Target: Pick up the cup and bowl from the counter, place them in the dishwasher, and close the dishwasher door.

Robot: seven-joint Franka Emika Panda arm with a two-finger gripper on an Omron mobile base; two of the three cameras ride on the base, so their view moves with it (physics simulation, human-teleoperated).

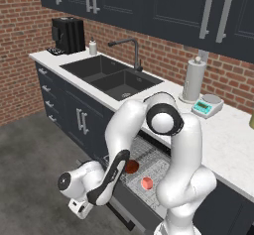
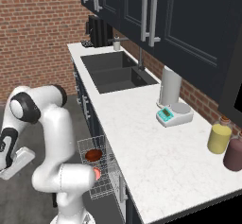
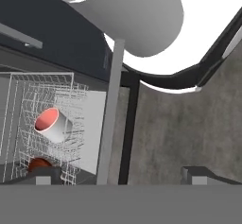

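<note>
The claw [image 3: 120,175] sits at the bottom of the hand view, its two tips wide apart and holding nothing. Between the tips runs the edge of the door [image 3: 109,124], a grey strip rising up the middle of the frame. To its left lies the rack [image 3: 28,93], with the cup [image 3: 53,124] on its side, red mouth toward the upper left, and the bowl [image 3: 39,163] just below it. In the left base view, cup [image 1: 147,183] and bowl [image 1: 131,166] rest in the rack under the worktop [image 1: 228,145], at lower centre.
</note>
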